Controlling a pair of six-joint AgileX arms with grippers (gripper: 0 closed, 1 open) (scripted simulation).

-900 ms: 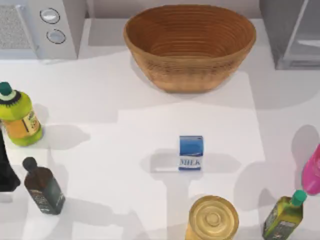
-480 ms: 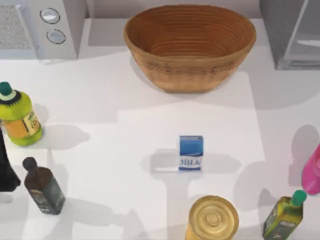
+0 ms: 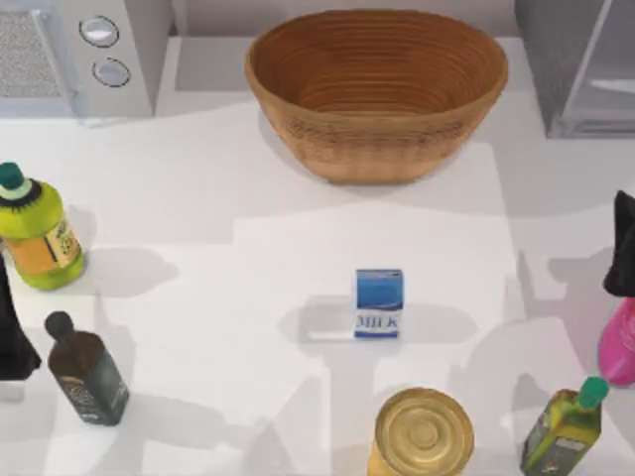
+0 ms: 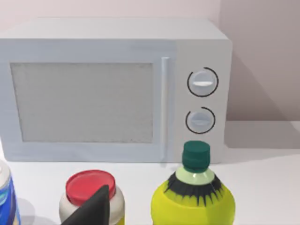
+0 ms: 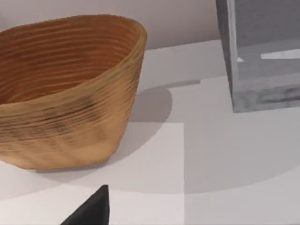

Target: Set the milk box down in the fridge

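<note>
Standing upright at centre frame in the top view, the milk box (image 3: pixel 378 302) looks light and rigid; grasping across its flat side faces seems best. The right gripper (image 3: pixel 622 244) sits at the right edge; its finger opening cannot be determined. The fridge (image 3: pixel 580 64) occupies the upper right. The left arm (image 3: pixel 12 327) is parked at the left edge.

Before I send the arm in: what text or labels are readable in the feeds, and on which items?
"MILK": white lower band of the milk box, mid-table in the top view.
Labels on the yellow-green bottle, the dark bottle and the green-capped bottle: too small to read.
Microwave dials: unmarked.
Nothing else carries text.
</note>
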